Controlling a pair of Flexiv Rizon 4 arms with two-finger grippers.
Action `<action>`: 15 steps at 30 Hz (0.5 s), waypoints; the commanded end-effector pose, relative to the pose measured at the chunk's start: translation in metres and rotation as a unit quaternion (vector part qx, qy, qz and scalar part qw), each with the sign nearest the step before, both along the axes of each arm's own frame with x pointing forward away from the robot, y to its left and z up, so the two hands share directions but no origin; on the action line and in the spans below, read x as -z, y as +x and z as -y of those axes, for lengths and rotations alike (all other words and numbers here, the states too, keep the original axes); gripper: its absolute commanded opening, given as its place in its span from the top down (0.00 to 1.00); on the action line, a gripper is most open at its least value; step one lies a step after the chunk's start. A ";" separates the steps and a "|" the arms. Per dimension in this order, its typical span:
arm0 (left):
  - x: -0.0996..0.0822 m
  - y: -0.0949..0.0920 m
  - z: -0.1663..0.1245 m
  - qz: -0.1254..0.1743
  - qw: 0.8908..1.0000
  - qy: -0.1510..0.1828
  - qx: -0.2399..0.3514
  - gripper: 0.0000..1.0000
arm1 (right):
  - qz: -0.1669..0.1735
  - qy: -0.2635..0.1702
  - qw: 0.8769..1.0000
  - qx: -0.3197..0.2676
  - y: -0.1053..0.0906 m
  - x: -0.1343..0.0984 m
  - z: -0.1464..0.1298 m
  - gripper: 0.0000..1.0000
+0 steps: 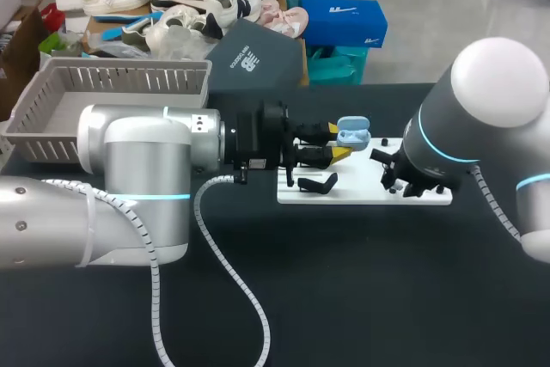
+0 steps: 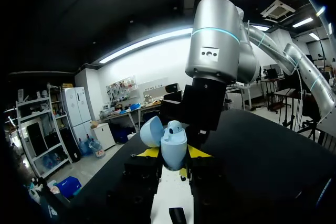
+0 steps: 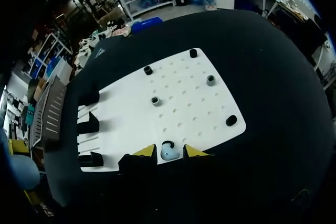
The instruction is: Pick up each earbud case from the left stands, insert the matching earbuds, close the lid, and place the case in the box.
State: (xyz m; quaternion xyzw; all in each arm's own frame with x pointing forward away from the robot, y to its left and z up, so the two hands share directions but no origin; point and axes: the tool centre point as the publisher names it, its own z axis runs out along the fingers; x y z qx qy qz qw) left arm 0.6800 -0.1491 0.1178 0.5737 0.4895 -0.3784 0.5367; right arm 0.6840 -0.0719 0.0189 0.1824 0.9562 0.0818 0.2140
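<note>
While its lid stands open, the light blue rounded plastic earbud case [image 2: 174,145] is pinched from both sides by the left gripper [image 2: 173,153], up above the white flat board with little holes [image 3: 189,103]. One small light blue earbud [image 3: 169,154] lies on that board just beside a short black peg [image 3: 168,144]. It is between the spread fingers of the right gripper [image 3: 169,151], which do not touch it. The grey plastic box [image 1: 129,82] sits well apart, far left on the black table [image 1: 361,298].

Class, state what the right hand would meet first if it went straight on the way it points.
Most likely the blue earbud just ahead between its tips, on the white board.
</note>
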 end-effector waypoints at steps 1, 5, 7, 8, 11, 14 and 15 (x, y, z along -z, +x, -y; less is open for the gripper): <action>0.001 0.000 0.000 0.001 1.000 -0.002 -0.001 1.00 | 0.003 0.001 1.000 0.001 0.000 0.003 -0.001 0.72; 0.001 0.000 0.000 0.001 1.000 -0.002 -0.001 1.00 | 0.001 0.003 1.000 0.003 0.000 0.004 -0.001 0.74; 0.001 0.000 0.000 0.001 1.000 -0.002 -0.001 1.00 | 0.001 0.003 1.000 0.004 0.001 0.004 -0.001 0.76; 0.001 0.000 0.000 0.001 1.000 -0.002 -0.001 1.00 | 0.001 0.004 1.000 0.004 0.001 0.004 -0.001 0.78; 0.001 0.000 0.000 0.001 1.000 -0.002 -0.001 1.00 | 0.001 0.004 1.000 0.004 0.001 0.004 0.000 0.80; 0.001 0.000 0.000 0.001 1.000 -0.002 -0.001 1.00 | 0.001 0.004 1.000 0.004 0.002 0.005 0.000 0.82; 0.001 0.000 0.000 0.001 1.000 -0.002 -0.001 1.00 | 0.001 0.004 1.000 0.004 0.002 0.005 0.000 0.82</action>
